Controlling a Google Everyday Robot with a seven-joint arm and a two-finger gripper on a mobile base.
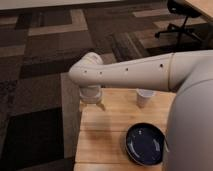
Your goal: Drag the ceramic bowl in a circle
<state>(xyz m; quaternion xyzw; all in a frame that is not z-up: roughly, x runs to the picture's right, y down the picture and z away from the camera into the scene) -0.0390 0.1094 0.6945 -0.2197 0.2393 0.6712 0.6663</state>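
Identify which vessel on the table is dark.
The ceramic bowl: wide, shallow, glossy navy, by the near edge of the table. The other, a small white cup, stands farther back. The gripper is at the far left corner, touching neither.
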